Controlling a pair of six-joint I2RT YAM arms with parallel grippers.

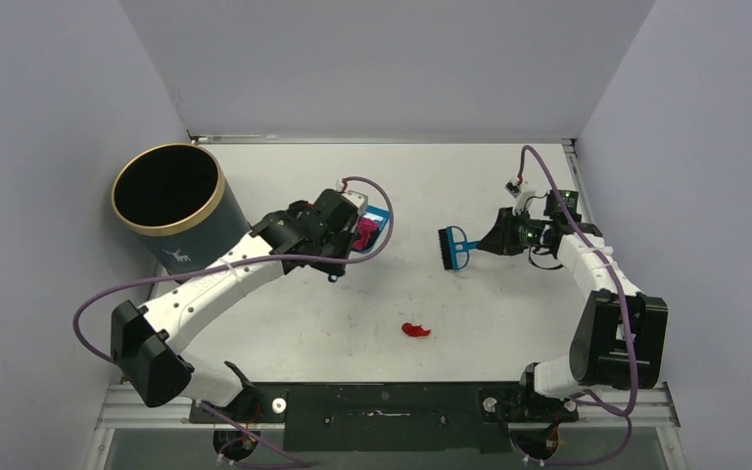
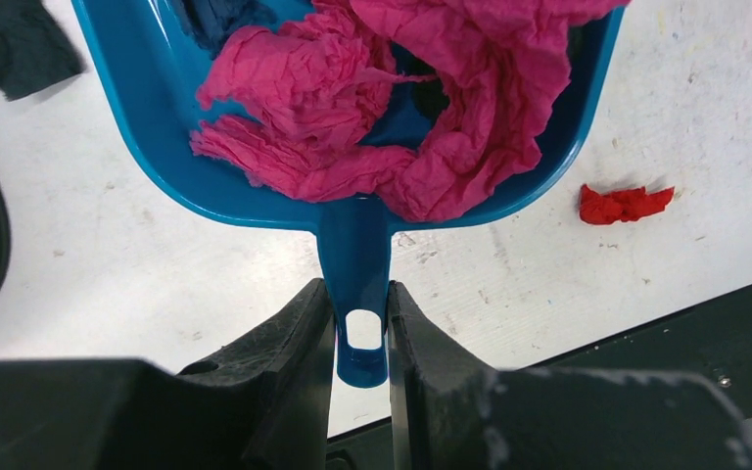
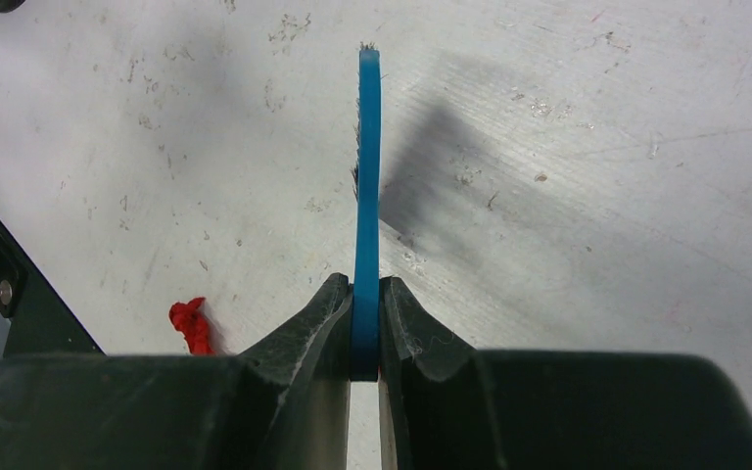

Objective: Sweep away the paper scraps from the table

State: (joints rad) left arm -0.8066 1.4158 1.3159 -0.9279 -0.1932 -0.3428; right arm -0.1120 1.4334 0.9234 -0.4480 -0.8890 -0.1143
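The left hand (image 2: 360, 338) is clamping the narrow handle of the blue dustpan (image 2: 147, 127), which is carrying crumpled pink paper scraps (image 2: 352, 98) heaped past its rim. Any tilt toward the bin (image 1: 168, 201) is likely to spill them. The right hand (image 3: 365, 323) is pinching the blue brush (image 3: 367, 166), well apart from the red scrap (image 1: 415, 330) lying on the worktop (image 1: 509, 323) toward its near edge. A hard stroke is liable to flick it off. A dark scrap (image 2: 20, 44) is lying just beside the pan.

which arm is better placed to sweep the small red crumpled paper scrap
Likely right: the right gripper clamps the blue plastic brush; the left gripper holds the loaded blue plastic dustpan.
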